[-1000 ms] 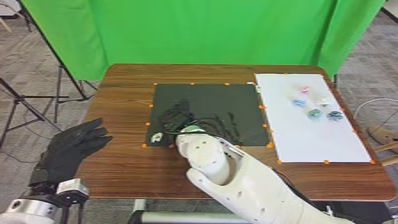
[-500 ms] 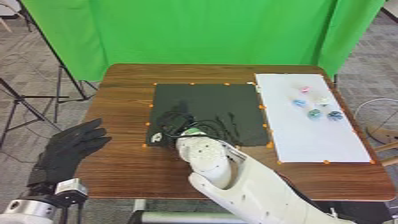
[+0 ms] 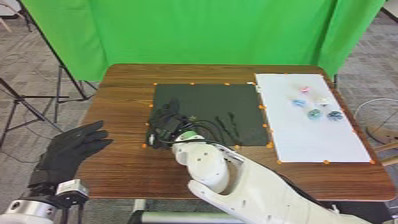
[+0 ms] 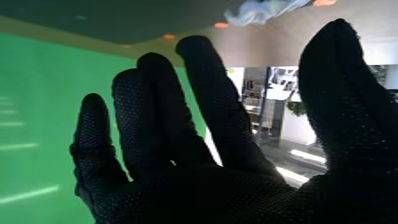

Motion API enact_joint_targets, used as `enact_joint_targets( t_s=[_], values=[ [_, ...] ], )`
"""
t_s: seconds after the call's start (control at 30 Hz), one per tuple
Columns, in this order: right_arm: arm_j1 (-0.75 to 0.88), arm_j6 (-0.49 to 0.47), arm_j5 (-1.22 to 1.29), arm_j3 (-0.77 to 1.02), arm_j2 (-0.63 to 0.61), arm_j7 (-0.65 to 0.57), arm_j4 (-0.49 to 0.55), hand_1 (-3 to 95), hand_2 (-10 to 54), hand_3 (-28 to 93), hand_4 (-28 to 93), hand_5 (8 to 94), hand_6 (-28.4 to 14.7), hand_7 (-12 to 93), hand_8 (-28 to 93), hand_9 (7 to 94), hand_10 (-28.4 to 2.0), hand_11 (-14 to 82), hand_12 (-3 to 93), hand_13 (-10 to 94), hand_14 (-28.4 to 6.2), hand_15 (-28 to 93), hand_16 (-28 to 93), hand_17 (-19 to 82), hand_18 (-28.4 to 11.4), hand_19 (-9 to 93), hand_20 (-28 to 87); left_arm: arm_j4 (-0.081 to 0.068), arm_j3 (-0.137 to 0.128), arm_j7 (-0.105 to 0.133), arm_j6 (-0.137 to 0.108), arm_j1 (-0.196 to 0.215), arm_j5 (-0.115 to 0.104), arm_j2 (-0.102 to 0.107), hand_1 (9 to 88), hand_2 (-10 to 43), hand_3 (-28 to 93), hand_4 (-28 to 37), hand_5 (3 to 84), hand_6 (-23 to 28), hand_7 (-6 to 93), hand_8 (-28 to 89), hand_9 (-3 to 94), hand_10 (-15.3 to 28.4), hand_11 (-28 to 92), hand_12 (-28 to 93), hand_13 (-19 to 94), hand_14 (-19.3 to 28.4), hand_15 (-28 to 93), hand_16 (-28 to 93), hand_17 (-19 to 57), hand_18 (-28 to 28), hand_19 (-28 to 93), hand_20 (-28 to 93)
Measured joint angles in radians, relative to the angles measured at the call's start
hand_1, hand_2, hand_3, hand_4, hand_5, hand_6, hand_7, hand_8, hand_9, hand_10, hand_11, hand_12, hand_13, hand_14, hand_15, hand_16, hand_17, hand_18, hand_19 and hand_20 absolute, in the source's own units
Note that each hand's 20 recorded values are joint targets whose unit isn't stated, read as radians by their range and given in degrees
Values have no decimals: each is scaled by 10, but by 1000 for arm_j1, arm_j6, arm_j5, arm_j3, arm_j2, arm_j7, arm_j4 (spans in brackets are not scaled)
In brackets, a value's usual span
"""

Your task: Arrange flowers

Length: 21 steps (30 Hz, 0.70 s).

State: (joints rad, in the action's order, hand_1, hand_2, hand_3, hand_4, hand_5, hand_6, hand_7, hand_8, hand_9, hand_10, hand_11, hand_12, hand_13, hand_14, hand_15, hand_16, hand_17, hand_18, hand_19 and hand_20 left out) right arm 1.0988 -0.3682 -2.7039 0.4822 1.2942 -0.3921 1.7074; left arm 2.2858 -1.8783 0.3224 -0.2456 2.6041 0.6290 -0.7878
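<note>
In the head view my right hand [image 3: 165, 123] is over the left part of the black mat [image 3: 209, 97], beside its left edge. The right wrist view has this hand [image 4: 191, 177] open, fingers straight and thumb apart, with a pale blue-white flower-like piece [image 4: 260, 12] beyond the fingertips. Whether they touch it I cannot tell. On the white sheet [image 3: 311, 142] lie small flowers: a pink one [image 3: 305, 90], a light blue one [image 3: 298, 102], a white one [image 3: 322, 102], a teal one [image 3: 314, 114] and a dark blue one [image 3: 335, 115]. My left hand [image 3: 73, 146] is open by the table's left edge.
Brown wooden table [image 3: 124, 172] surrounds the mat and the sheet, both edged with small orange markers. Thin dark cables cross the mat beside my right wrist. A green curtain [image 3: 213, 32] hangs behind the table.
My right hand has shifted left on the mat and now reaches toward the spot by the mat's lower left edge where a pale piece showed earlier. The left hand has barely moved.
</note>
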Motion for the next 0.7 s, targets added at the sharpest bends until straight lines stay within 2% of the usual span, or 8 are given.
enact_joint_targets(
  t_s=[0.13, 0.23, 0.3, 0.37, 0.47, 0.7],
  values=[
    [-3, 1, 4, 2, -9, -1, 16, 256, -69, 779, -282, 542, -77, 240, -131, 371, -284, 489, 263, 215, -284, 837, 196, -22, -284, 551, 523, 0, 0, 0, 0, 1, 2, -1, 273, 82, 784, -112, 441, 146, 106, -68, 401, 236, 317, 107, 314, 284, 553, -113, -95, 229, 589, 131],
    [8, 1, 4, 22, -18, 46, 39, 251, -68, 788, -282, 536, -57, 249, -141, 363, -284, 489, 261, 199, -284, 838, 190, -41, -284, 558, 476, 0, 0, -1, 1, 2, 4, -3, 271, 80, 793, -123, 442, 144, 112, -72, 401, 234, 319, 105, 312, 284, 555, -112, -94, 227, 588, 132],
    [23, 0, 5, 42, -28, 110, 62, 233, -44, 804, -282, 533, -26, 266, -157, 357, -284, 487, 256, 175, -284, 834, 189, -60, -284, 565, 424, 0, 0, -5, 2, 2, 7, -7, 273, 83, 789, -125, 441, 146, 111, -73, 402, 236, 317, 104, 316, 284, 553, -113, -94, 227, 588, 132],
    [42, -4, 10, 63, -38, 179, 88, 228, -40, 807, -282, 533, -23, 269, -161, 354, -282, 482, 251, 167, -284, 831, 187, -66, -284, 563, 408, 0, -1, -10, 4, 2, 9, -11, 271, 79, 794, -124, 443, 145, 112, -73, 400, 234, 319, 106, 312, 284, 554, -112, -94, 226, 586, 133],
    [74, -12, 11, 88, -46, 256, 117, 171, 22, 806, -282, 526, -4, 281, -177, 336, -276, 415, 235, 114, -284, 805, 181, -91, -284, 551, 369, 0, -2, -13, 5, 2, 10, -16, 266, 73, 806, -128, 445, 141, 118, -75, 397, 231, 326, 107, 304, 284, 560, -111, -94, 225, 586, 134],
    [111, -21, -4, 92, -45, 287, 119, 137, 74, 780, -281, 517, 0, 256, -176, 320, -281, 367, 230, 84, -284, 800, 180, -107, -284, 561, 344, 1, -6, -10, 5, 5, 10, -19, 264, 70, 814, -136, 448, 137, 127, -78, 394, 227, 336, 105, 297, 284, 567, -112, -95, 224, 586, 137]
  ],
)
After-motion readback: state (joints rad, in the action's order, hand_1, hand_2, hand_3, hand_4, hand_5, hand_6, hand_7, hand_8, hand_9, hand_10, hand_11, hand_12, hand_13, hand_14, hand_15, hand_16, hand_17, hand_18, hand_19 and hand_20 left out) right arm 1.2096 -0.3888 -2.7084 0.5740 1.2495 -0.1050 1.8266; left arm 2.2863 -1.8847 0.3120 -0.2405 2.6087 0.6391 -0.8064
